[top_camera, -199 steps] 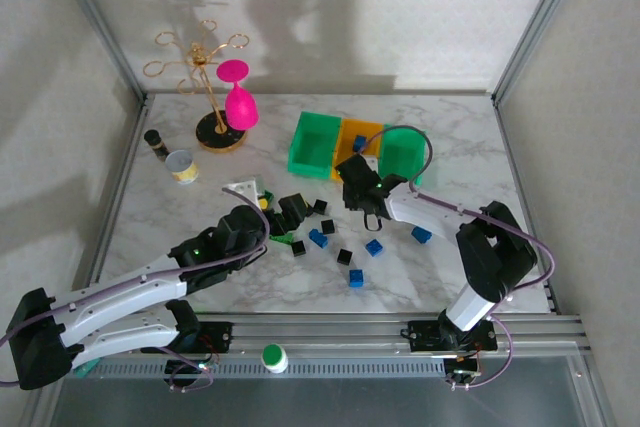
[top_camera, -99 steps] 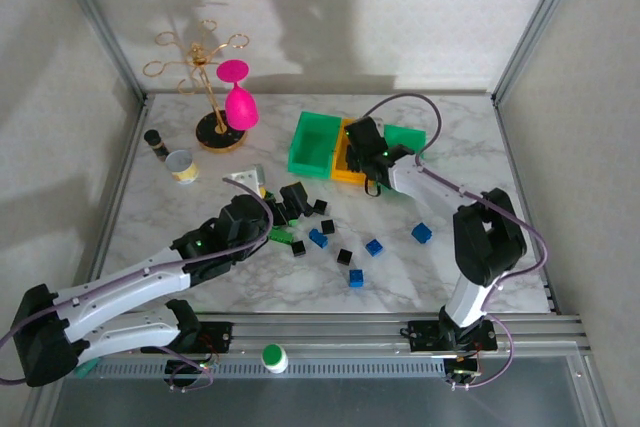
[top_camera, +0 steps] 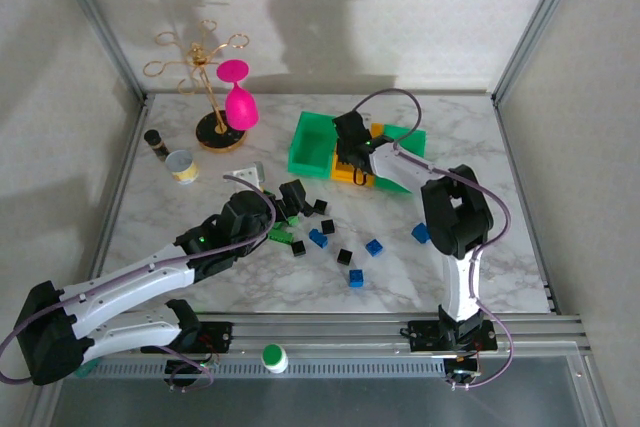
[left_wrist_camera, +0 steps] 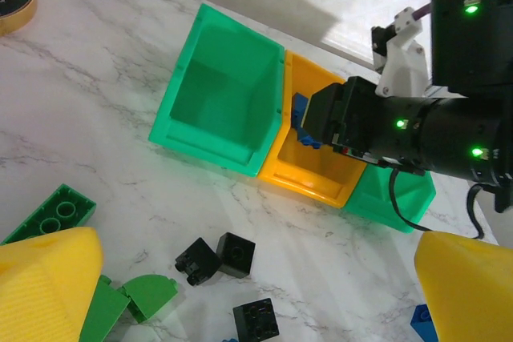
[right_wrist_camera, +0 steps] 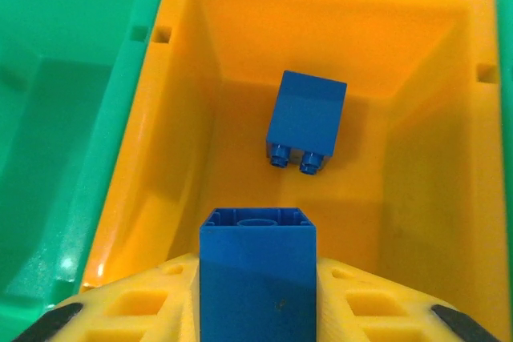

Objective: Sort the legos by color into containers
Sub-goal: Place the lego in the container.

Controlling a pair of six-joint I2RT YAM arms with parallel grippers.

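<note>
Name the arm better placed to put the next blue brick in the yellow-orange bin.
Right. The right gripper holds a blue brick directly over the yellow-orange bin; the left gripper hangs open and empty above loose bricks.

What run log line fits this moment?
step: drop blue | right claw: shut on held blue brick, above orange bin | in bin: second blue brick | left claw: open, above loose black bricks

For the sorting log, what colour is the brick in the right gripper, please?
Blue; the brick in the right gripper shows best in the right wrist view.
</note>
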